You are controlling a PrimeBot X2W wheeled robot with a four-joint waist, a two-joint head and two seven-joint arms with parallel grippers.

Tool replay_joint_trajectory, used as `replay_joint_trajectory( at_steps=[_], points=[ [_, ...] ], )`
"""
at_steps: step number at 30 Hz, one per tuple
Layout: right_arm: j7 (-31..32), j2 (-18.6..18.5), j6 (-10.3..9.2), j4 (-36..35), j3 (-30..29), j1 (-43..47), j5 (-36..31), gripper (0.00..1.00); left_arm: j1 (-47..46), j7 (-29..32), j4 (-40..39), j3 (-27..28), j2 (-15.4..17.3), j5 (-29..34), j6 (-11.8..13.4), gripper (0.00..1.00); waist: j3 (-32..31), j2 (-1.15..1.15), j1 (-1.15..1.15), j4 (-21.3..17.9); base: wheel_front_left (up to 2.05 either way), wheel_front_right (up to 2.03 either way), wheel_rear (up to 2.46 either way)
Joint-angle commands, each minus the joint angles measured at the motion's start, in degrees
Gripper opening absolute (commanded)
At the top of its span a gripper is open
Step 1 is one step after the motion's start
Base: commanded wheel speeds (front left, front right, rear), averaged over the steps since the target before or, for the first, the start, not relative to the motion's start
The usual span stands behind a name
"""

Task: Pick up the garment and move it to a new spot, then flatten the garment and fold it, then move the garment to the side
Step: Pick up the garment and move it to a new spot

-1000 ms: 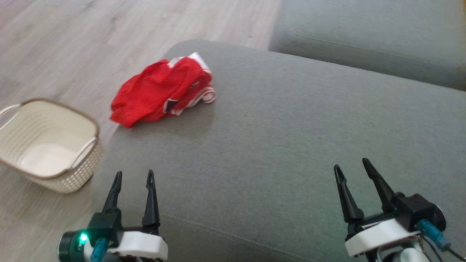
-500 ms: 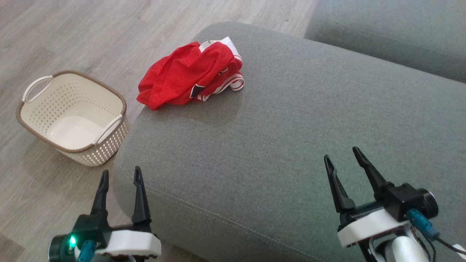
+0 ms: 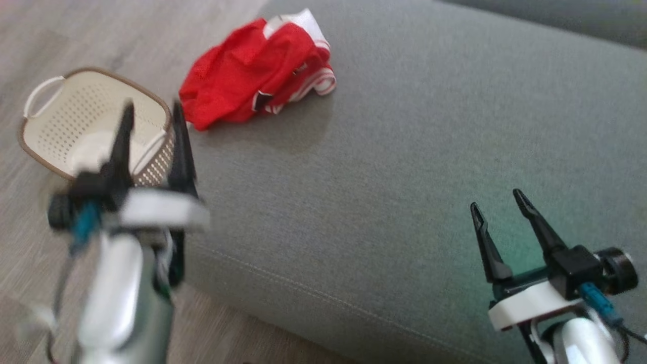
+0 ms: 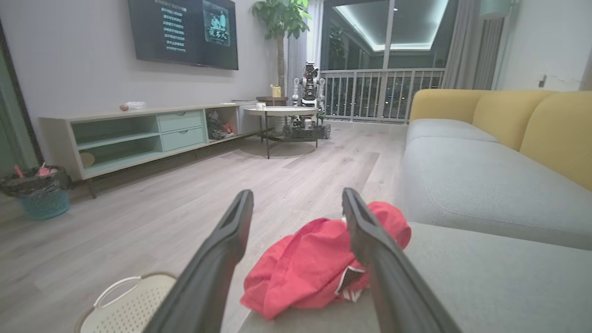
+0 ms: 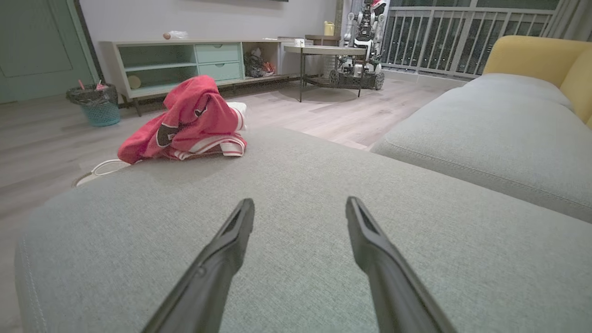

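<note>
Noting jaws first: left gripper (image 3: 151,108) released, both dark fingers spread wide, nothing between them. It shows blurred, over the basket, just past the left edge of the grey seat cushion (image 3: 404,151). Right gripper (image 3: 495,199) likewise released and empty, above the cushion's near right part, clear of the fabric.

Red garment (image 3: 242,86): crumpled in a heap, white-and-red striped trim showing, lying on the cushion's far left corner and reaching its left edge. Close to the left gripper, well apart from the right. A small dark patch (image 3: 260,100) with a pale border sits on it; no lettering legible.

Cream perforated basket (image 3: 55,126), brown rim, stands on the wood floor (image 4: 138,222) just beside the cushion's left edge, near the garment.

Beyond the cushion: a second grey seat (image 4: 462,171) with yellow backrests (image 4: 555,134), a low TV unit (image 4: 138,134), and a wall screen (image 4: 185,30) carrying lines of text, too small to read.
</note>
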Motion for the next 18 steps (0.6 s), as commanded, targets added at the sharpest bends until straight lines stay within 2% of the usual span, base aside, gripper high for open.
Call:
replay_joint_trajectory(
  at_steps=[1,4,6,9,14,18],
  points=[
    [-0.53,-1.27,-0.02,-2.19,1.49,-2.75,-0.57,1.00,-4.65,-0.28,0.50,2.70,1.48,-0.69,-0.75,1.00,2.69,0.00,0.00,-1.56,0.00,0.00,0.00],
    [-0.53,-3.22,-0.02,-2.56,2.30,-4.62,-1.11,1.00,-14.63,2.89,9.87,3.53,2.97,-3.27,-3.97,1.00,5.95,0.00,0.00,-3.26,0.00,0.00,0.00],
    [-0.53,-4.59,-0.02,-2.89,2.66,-6.07,-1.25,1.00,-20.95,8.02,15.85,5.09,2.75,-8.09,-6.74,1.00,8.22,0.00,0.00,-4.30,0.00,0.00,0.00],
    [-0.53,-6.78,-0.02,-3.59,2.64,-8.83,-1.61,1.00,-30.40,14.24,23.46,7.99,3.88,-14.40,-9.02,1.00,12.34,0.00,0.00,-5.93,0.00,0.00,0.00],
    [-0.53,-10.12,-0.02,-4.94,1.16,-12.52,-2.10,1.00,-41.19,25.56,35.16,6.53,6.25,-18.73,-10.79,1.00,18.47,0.00,0.00,-7.74,0.00,0.00,0.00],
    [-0.53,-11.45,-0.02,-5.84,0.89,-14.09,-2.09,1.00,-46.21,31.20,42.94,5.43,8.08,-20.35,-11.11,1.00,21.40,0.00,0.00,-9.21,0.00,0.00,0.00]
  ],
)
